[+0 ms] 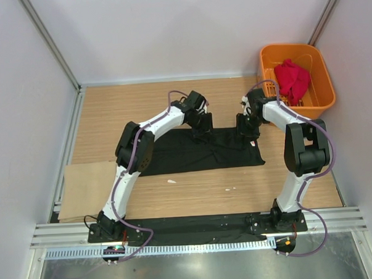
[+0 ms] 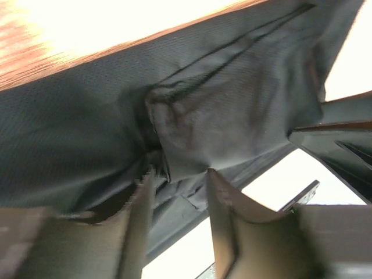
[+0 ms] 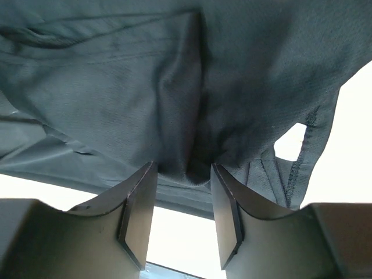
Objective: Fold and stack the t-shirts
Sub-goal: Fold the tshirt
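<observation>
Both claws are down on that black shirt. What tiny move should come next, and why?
Probably close both on the cloth between their fingers. The left gripper and right gripper stand open at the far edge of the black t-shirt, which lies flat as a folded band; moving sideways could drag the fold.

The black t-shirt [image 1: 193, 154] lies flat, a wide band mid-table; the red t-shirt [image 1: 292, 78] sits crumpled in the far-right basket [image 1: 325, 78].

Wooden table [image 1: 111, 112], black t-shirt [image 1: 174, 158] across its middle, orange basket [image 1: 311, 111], cardboard sheet [image 1: 86, 190]
</observation>
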`<state>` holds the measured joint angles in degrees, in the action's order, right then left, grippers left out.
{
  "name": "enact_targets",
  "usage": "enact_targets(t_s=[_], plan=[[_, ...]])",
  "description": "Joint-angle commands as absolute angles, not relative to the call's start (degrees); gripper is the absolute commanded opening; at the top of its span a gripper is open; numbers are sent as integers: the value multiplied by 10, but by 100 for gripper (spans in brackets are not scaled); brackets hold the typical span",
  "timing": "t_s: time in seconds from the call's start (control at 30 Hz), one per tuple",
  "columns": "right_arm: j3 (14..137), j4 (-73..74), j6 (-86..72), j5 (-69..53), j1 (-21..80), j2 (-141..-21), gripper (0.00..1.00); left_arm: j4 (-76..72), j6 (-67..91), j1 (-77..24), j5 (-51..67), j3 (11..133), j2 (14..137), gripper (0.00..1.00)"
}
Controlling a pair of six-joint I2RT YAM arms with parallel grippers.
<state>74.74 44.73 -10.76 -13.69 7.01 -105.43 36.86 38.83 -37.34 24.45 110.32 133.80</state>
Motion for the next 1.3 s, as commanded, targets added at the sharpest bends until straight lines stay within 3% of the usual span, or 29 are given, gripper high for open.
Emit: enact_targets(t_s=[0.0,0.07,0.17,0.27,0.37,0.4,0.43,0.47,0.7,0.8,0.83,1.03,1.27], plan=[[737,429,-111,-131,69,-1028,47,354,396,-375,274,1110,1346,39],[731,438,-114,-106,69,-1035,37,366,396,-376,264,1113,1353,34],[725,442,-114,-63,69,-1036,35,387,386,-376,251,1117,1361,33],[733,445,-120,-48,70,-1030,37,405,368,-375,239,1121,1347,41],[758,453,-144,-23,78,-1004,46,422,348,-374,226,1128,1290,52],[765,457,-154,-10,82,-991,56,428,345,-369,225,1129,1271,55],[776,464,-164,-3,86,-985,74,438,343,-367,225,1130,1235,57],[781,469,-179,18,89,-979,100,446,337,-362,221,1129,1215,60],[764,464,-384,78,129,-912,100,468,320,-302,133,1002,994,76],[727,443,-538,79,159,-893,100,469,317,-274,105,943,922,98],[723,453,-581,85,168,-898,100,478,314,-269,96,920,909,100],[808,504,-707,238,277,-982,100,500,305,-243,58,822,817,100],[814,538,-832,228,299,-1066,100,514,313,-234,40,783,755,100]])
